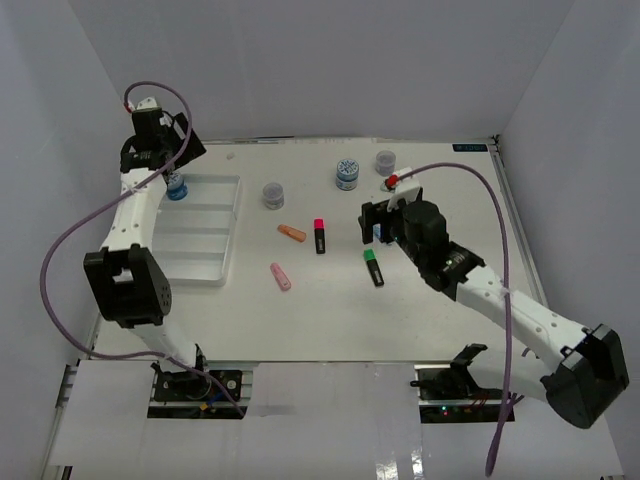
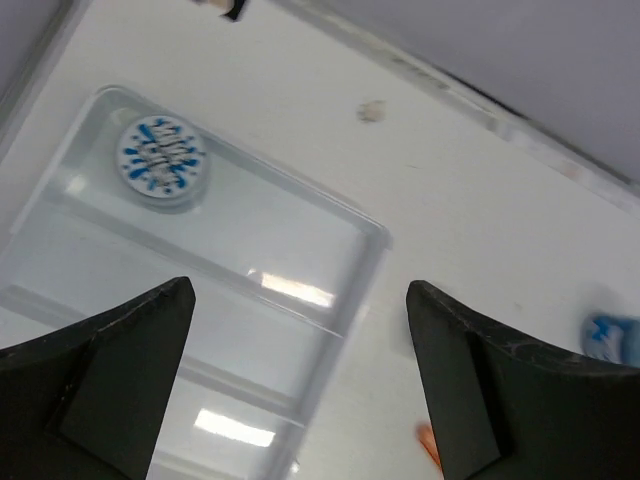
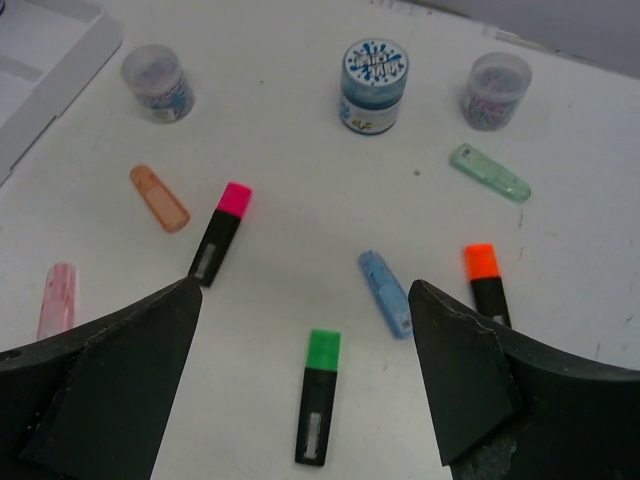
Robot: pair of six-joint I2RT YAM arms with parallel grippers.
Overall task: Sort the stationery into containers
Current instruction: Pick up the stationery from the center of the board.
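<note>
Right claw (image 3: 305,300), wide open and empty, hovers just beyond green-capped highlighter (image 3: 317,400) lying lengthwise toward near edge of surface (image 1: 330,315).

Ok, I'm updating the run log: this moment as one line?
left end effector: open above tray | blue jar: in tray's far-left corner | right end effector: open, empty | green-capped highlighter: on table

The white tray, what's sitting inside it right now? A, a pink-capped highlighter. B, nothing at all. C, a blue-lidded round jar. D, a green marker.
C: the left wrist view shows a blue-lidded jar standing in a corner compartment of the tray, and nothing else shows in the part of the tray seen there.
</note>
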